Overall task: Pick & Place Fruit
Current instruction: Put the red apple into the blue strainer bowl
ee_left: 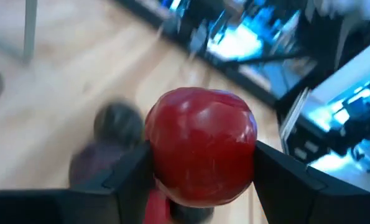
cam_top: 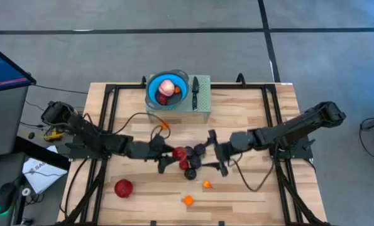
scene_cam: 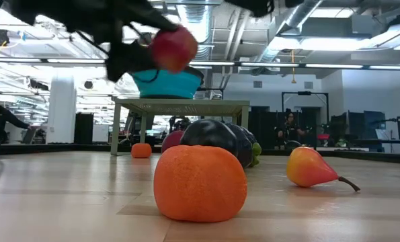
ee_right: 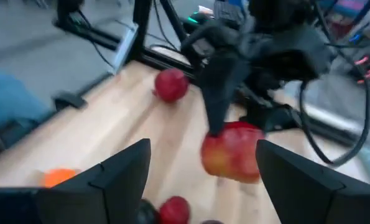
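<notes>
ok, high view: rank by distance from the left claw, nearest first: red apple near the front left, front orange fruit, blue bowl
1. Front orange fruit: near the front edge, middle; closest to the left claw, which grips a red apple.
2. Red apple: front left; only slightly farther, a narrow call.
3. Blue bowl: on the grey stand at the back, farthest.

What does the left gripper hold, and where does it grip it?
The left gripper holds a red apple, fingers on its two opposite sides.
</notes>
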Controlling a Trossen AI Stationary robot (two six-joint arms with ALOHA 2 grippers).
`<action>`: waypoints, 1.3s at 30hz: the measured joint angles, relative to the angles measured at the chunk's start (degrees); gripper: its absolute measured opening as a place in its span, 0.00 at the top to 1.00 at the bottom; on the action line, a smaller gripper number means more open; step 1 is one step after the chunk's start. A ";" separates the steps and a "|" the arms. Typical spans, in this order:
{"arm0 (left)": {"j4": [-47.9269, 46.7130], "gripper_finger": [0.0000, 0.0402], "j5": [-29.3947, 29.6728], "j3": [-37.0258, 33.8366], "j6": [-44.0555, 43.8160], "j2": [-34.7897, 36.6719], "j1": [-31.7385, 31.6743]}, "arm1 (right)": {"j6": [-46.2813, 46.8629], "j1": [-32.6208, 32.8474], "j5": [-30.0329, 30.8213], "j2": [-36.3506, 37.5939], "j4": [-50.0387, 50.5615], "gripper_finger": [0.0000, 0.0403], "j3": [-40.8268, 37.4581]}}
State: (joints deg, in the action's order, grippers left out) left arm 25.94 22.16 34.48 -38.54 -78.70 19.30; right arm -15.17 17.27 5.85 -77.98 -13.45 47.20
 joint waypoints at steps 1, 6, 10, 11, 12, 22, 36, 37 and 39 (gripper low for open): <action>1.90 0.42 -0.86 0.00 1.72 0.00 -0.92 | -1.67 0.93 3.25 -0.62 -0.06 0.29 0.02; 9.59 0.41 -7.93 0.02 5.84 0.07 -4.62 | -5.99 3.53 17.55 -2.99 0.69 0.29 -0.02; 12.88 0.40 -13.60 0.02 6.71 0.07 -6.11 | -5.96 4.72 25.33 -2.99 -0.17 0.29 -0.02; 13.58 0.41 -14.77 0.02 6.76 0.07 -6.38 | -5.94 4.80 26.12 -2.99 -0.93 0.29 -0.02; 14.30 0.41 -15.89 0.02 6.88 0.07 -6.63 | -5.94 4.85 26.73 -2.99 -2.03 0.29 -0.02; 18.93 0.39 -21.88 0.09 9.98 0.09 -6.74 | -11.17 4.15 25.58 -6.31 -12.25 0.29 0.30; 19.38 0.39 -21.06 0.11 9.65 0.09 -8.23 | -18.76 3.36 22.07 -10.55 -18.28 0.25 -0.03; 19.49 0.39 -21.13 0.11 9.64 0.09 -8.39 | -19.63 3.40 21.96 -11.02 -19.59 0.24 0.09; 19.26 0.39 -21.08 0.11 9.63 0.11 -8.49 | -21.17 3.84 21.66 -11.53 -20.89 0.20 -0.05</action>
State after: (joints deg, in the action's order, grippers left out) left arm 45.20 1.09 34.59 -28.91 -78.59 10.80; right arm -36.35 21.10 27.51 -89.51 -34.33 47.15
